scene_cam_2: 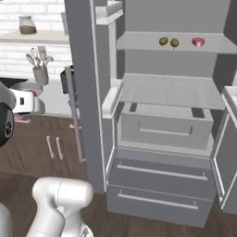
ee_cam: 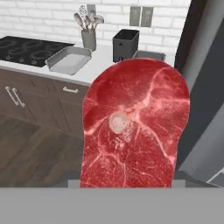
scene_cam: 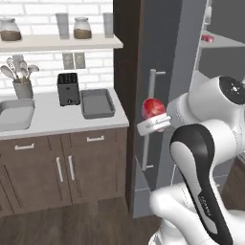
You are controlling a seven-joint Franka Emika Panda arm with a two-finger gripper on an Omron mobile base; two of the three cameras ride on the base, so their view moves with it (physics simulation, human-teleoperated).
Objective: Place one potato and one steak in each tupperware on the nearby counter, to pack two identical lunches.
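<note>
The end effector (scene_cam: 152, 111) grips a flat, rounded steak (ee_cam: 135, 127), raw red, marbled with pale fat; two shallow grey tupperware (ee_cam: 69, 60) trays rest on the pale surface (scene_cam: 57, 119).

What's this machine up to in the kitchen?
The robot arm's gripper holds a raw steak in the air beside the open fridge, facing the counter. Two grey trays wait there: a darker tray by the toaster and a lighter tray near the stove; nothing shows in either yet. Two potatoes and another steak sit on a fridge shelf.
</note>
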